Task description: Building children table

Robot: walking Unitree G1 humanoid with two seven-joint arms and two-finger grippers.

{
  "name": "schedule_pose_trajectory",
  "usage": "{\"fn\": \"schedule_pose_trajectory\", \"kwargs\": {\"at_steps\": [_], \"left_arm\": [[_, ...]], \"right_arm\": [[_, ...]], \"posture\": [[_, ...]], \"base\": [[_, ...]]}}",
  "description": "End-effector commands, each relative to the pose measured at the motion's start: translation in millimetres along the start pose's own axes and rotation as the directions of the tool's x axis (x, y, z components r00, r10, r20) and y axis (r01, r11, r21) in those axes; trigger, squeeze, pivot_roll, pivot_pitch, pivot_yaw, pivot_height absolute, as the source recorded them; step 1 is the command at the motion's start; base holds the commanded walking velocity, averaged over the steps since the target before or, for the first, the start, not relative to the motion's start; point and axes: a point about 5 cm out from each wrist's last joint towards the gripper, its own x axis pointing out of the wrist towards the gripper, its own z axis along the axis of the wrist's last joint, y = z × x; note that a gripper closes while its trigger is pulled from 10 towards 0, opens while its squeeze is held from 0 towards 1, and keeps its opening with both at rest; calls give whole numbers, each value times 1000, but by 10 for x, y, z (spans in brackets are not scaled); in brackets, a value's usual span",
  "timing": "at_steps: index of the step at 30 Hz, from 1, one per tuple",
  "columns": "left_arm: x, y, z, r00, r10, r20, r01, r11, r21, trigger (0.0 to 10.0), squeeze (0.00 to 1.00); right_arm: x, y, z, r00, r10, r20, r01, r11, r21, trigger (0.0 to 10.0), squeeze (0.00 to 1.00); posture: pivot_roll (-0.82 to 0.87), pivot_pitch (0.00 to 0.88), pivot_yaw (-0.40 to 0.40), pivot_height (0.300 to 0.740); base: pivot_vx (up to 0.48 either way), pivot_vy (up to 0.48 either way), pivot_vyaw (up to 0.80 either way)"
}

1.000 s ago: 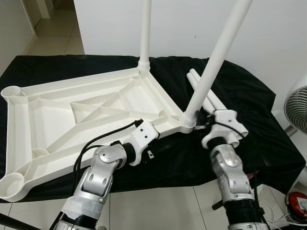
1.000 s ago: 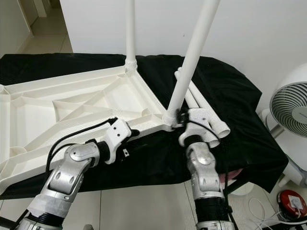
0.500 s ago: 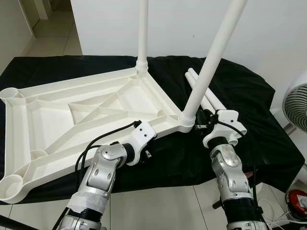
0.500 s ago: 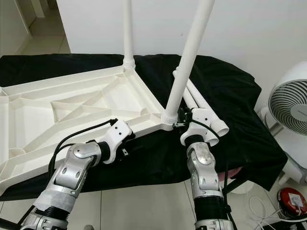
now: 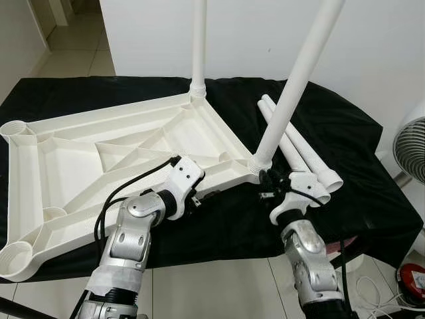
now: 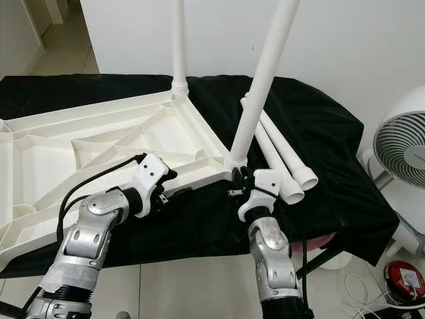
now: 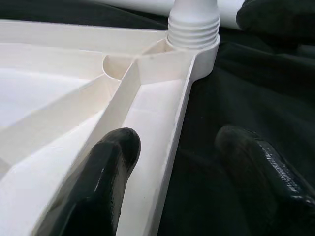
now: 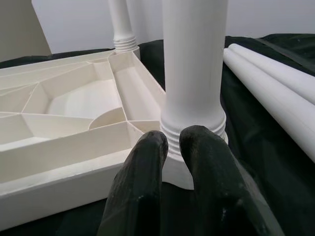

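Observation:
A white children's tabletop (image 5: 99, 159) lies upside down on a black cloth. One white leg (image 5: 198, 40) stands in its far corner socket, and a second leg (image 5: 292, 86) stands in the near right socket (image 5: 259, 169). Two loose legs (image 5: 302, 149) lie on the cloth to the right. My left gripper (image 7: 177, 182) is open and straddles the tabletop's near rim, one finger (image 7: 106, 182) inside and the other on the cloth. My right gripper (image 8: 179, 147) is shut on nothing, its tips just in front of the near leg's base.
Open sockets sit at the tabletop's left corners (image 5: 16, 127) (image 5: 16, 256). A white fan (image 6: 402, 156) stands to the right of the cloth-covered surface, with a red object (image 6: 406, 282) and cables on the tiled floor. A white wall runs behind.
My right gripper has drawn back a little from the near leg's base toward me. My left gripper has shifted left along the tabletop's near rim.

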Motion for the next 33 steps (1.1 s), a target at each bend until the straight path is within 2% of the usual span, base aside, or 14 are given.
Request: {"fn": "schedule_pose_trajectory", "kwargs": {"at_steps": [1,2,6,17,18,19,20,21,22,25,26,27,28,33], "left_arm": [[-20,146,-97,945,324,-38,-324,946,-15,10000,0],[-2,179,-239,931,355,-86,-356,934,11,10000,0],[10,245,-335,907,405,-117,-410,912,-15,10000,0],[16,378,-343,845,521,-118,-531,844,-76,10000,0],[18,378,-342,838,533,-116,-542,838,-68,7882,0],[21,377,-347,834,539,-118,-549,833,-71,6863,0],[21,377,-347,834,539,-118,-549,833,-71,6863,0],[27,370,-358,835,534,-131,-545,835,-69,8980,0],[39,355,-376,845,517,-136,-531,843,-90,4118,0],[43,351,-381,848,512,-137,-526,845,-98,4118,0],[47,348,-395,848,509,-148,-523,848,-86,3059,0],[45,349,-403,847,508,-157,-521,852,-56,3059,0],[37,355,-415,840,515,-169,-528,848,-42,1137,0],[27,367,-428,830,527,-180,-541,840,-32,0,0]], "right_arm": [[-14,1,-29,1000,6,-9,-6,1000,-15,10000,0],[41,14,-19,1000,16,-4,-16,1000,-14,10000,0],[121,3,13,1000,7,9,-7,1000,-13,10000,0],[204,-27,8,999,-40,20,40,999,-5,10000,0],[208,-23,3,999,-39,19,39,999,-10,10000,0],[211,-21,-1,999,-38,19,38,999,-11,10000,0],[211,-21,-1,999,-38,19,38,999,-11,10000,0],[215,-19,-2,999,-35,20,36,999,-16,10000,0],[228,-23,2,999,-32,23,32,999,-22,10000,0],[232,-25,3,999,-32,24,32,999,-24,10000,0],[242,-36,11,999,-34,27,35,999,-28,10000,0],[248,-50,22,999,-39,32,40,999,-32,10000,0],[247,-65,32,998,-44,35,46,998,-40,10000,0],[241,-81,37,998,-50,40,52,997,-48,10000,0]], "posture": [[-60,0,-39,740],[-69,0,-38,740],[-73,0,-44,740],[-84,0,-40,740],[-84,0,-40,740],[-81,0,-33,740],[-81,0,-33,740],[-83,0,-23,740],[-88,0,-19,740],[-88,0,-19,740],[-92,0,-14,740],[-100,0,-5,740],[-104,0,-1,740],[-104,0,-1,740]], "base": [[0,0,0],[0,0,0],[0,0,0],[0,0,0],[0,0,0],[0,0,0],[0,0,0],[0,0,0],[0,0,0],[0,0,0],[0,0,0],[0,0,0],[0,0,0],[0,0,0]]}}
